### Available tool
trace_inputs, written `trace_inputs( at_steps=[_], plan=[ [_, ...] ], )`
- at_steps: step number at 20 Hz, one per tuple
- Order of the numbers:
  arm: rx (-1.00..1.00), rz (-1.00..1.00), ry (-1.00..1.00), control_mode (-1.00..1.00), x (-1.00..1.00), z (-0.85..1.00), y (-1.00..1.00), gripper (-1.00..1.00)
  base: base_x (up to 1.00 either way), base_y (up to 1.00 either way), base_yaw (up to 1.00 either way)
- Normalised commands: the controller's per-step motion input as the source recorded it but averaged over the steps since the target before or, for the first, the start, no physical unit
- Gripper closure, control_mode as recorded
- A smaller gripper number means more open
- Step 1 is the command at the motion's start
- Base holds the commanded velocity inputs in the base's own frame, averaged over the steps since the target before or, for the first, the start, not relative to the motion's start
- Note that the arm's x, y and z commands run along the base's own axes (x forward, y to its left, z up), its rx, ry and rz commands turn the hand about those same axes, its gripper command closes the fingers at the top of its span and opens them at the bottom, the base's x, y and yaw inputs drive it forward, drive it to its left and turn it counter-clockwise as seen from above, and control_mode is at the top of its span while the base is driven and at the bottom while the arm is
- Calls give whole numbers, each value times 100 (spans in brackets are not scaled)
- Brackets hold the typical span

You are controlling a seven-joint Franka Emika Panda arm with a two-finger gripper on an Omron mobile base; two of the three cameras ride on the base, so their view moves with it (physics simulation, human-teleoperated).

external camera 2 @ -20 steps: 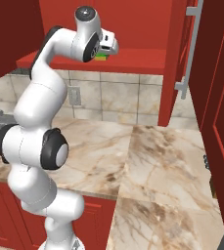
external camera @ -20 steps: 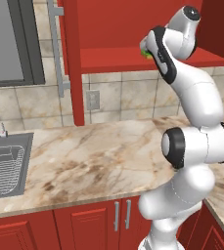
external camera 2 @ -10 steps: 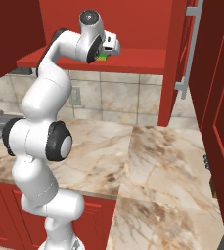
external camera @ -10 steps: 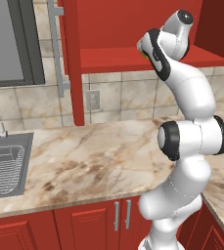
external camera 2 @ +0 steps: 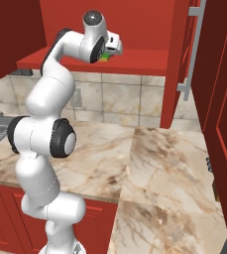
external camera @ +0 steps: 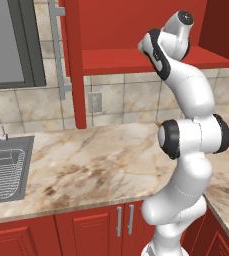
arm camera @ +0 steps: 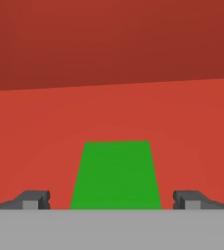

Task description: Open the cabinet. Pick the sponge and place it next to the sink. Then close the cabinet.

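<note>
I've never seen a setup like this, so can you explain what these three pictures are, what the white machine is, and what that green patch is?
It is a rendered kitchen. The white machine is a robot arm with a two-finger gripper. Two pictures come from cameras on its base, behind it to the left and to the right. The third looks along the gripper itself; the dark bits at the bottom are its fingertips, spread wide with nothing held. The green patch is a sponge lying on the shelf of the open red cabinet, between the fingertips. Below is a marble counter with a sink at its left.
</note>
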Motion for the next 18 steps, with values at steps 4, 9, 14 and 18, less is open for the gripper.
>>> trace_inputs(
  at_steps=[4, 9, 14, 18],
  plan=[
    [0, 0, 0, -100, 26, -9, 0, -100, 0, 0, 0],
    [0, 0, 0, -100, 25, -18, 0, -100, 0, 0, 0],
    [0, 0, 0, -100, 21, -14, 0, -100, 0, 0, 0],
    [0, 0, 0, -100, 14, -9, -1, -100, 0, 0, 0]
  ],
)
